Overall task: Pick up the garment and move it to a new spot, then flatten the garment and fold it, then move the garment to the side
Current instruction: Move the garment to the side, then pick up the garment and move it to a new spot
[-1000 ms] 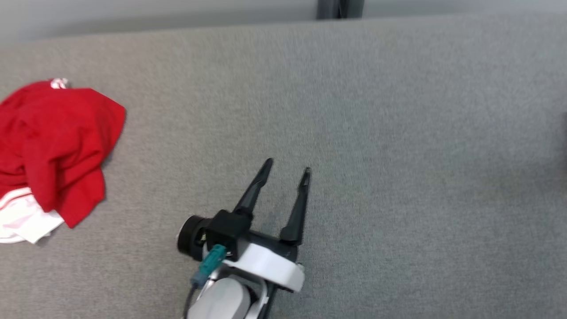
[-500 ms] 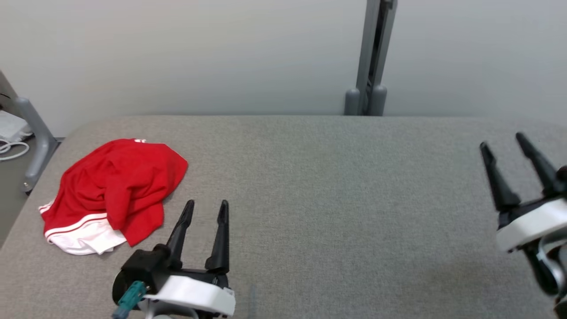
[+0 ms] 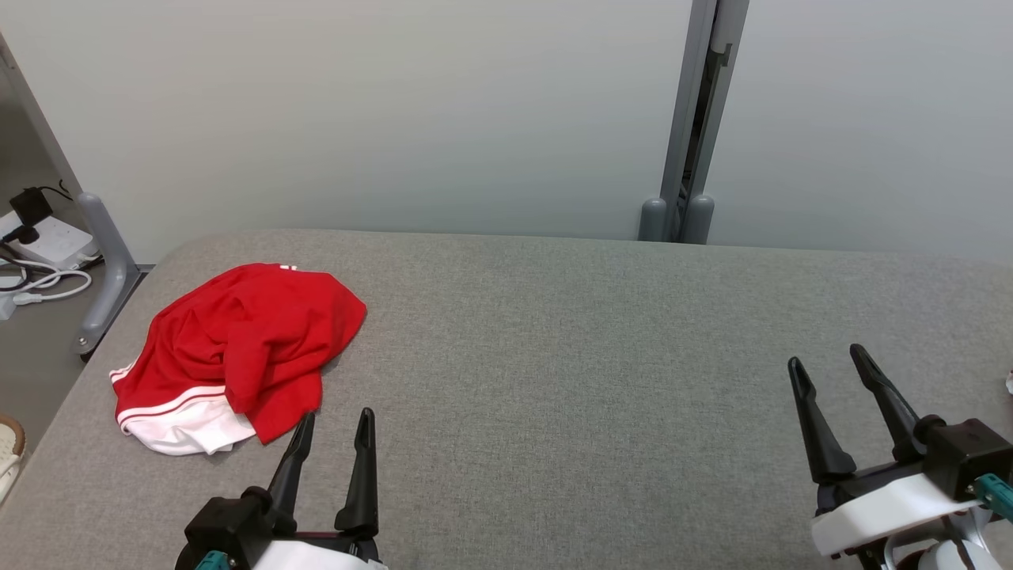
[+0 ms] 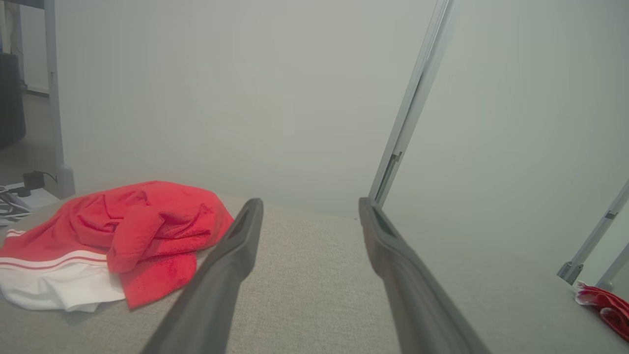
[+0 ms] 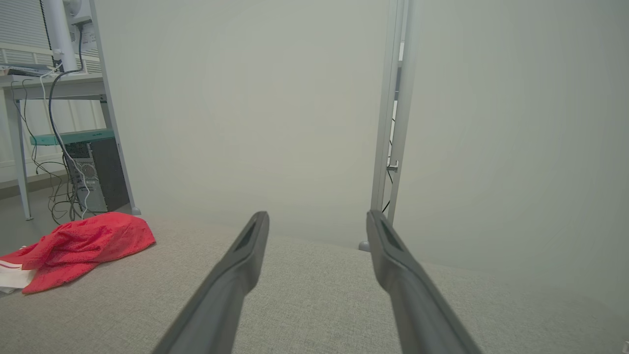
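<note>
At 7 o'clock in the head view, the left gripper point(image 3: 335, 417) points up the frame, fingers spread and empty; the right gripper point(image 3: 825, 358), at 4 o'clock, is likewise spread and empty. The crumpled red-and-white garment point(image 3: 237, 348) lies on the grey padded table point(image 3: 554, 356) at 10 o'clock from the left gripper, near its fingertips but apart. A grey post point(image 3: 696, 119) stands beyond.

Grey fabric tabletop point(image 3: 601, 380) is spanning the lower frame. Pale wall panels point(image 3: 396, 119) are standing behind it, a metal post point(image 3: 700, 119) rising between them at upper right. At left, a power strip point(image 3: 51, 237) and white cables point(image 3: 39, 281) are lying on the floor point(image 3: 36, 360) beside a grey support leg point(image 3: 107, 269). In the right wrist view a computer tower point(image 5: 96, 174) is sitting under a desk point(image 5: 49, 83), upper left.
</note>
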{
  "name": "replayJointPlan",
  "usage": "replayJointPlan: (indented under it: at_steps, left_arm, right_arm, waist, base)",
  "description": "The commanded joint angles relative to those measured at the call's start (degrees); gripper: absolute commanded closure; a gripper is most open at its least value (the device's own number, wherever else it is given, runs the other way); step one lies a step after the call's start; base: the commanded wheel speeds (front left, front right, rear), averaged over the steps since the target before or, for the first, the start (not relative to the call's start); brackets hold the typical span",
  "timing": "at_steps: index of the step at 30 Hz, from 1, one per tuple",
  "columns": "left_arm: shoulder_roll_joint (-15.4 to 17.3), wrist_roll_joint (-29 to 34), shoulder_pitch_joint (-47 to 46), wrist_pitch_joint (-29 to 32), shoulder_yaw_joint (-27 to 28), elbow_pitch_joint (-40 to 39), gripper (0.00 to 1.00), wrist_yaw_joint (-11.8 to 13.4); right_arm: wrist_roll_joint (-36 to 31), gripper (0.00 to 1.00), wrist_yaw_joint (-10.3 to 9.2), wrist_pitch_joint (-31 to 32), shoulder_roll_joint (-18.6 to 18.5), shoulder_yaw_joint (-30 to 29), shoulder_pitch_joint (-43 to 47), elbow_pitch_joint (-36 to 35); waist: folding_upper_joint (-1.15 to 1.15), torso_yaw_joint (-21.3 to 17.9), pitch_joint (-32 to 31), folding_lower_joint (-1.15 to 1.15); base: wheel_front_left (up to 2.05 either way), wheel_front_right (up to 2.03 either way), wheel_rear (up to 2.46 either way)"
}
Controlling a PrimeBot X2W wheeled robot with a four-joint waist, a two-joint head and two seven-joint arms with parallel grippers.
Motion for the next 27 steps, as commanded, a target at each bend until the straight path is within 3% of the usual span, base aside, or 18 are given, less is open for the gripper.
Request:
replayJointPlan:
  at_steps: [1, 14, 27]
  left_arm:
    - [0.2, 0.6, 0.3, 0.1, 0.2, 0.2, 0.0, -0.3]
    - [0.3, 1.0, -0.8, 0.1, -1.1, 0.0, 0.0, -0.2]
    - [0.3, 2.0, -0.9, 0.1, -3.0, 0.9, 0.0, -1.0]
  right_arm:
    - [-0.4, 0.0, -0.02, -0.2, 0.2, -0.4, 0.5, -0.5]
    - [-2.4, 0.0, -0.02, -0.2, 1.8, -2.3, 0.8, -0.3]
    - [-2.2, 0.0, -0.02, -0.2, -0.1, -2.4, 1.0, 0.1]
  waist:
    - [0.0, -0.1, 0.0, 0.0]
    - [0.0, -1.0, 0.5, 0.0]
    - [0.0, -1.5, 0.6, 0.0]
  base:
    - [0.0, 0.0, 0.0]
    - [0.0, 0.0, 0.0]
    - [0.0, 0.0, 0.0]
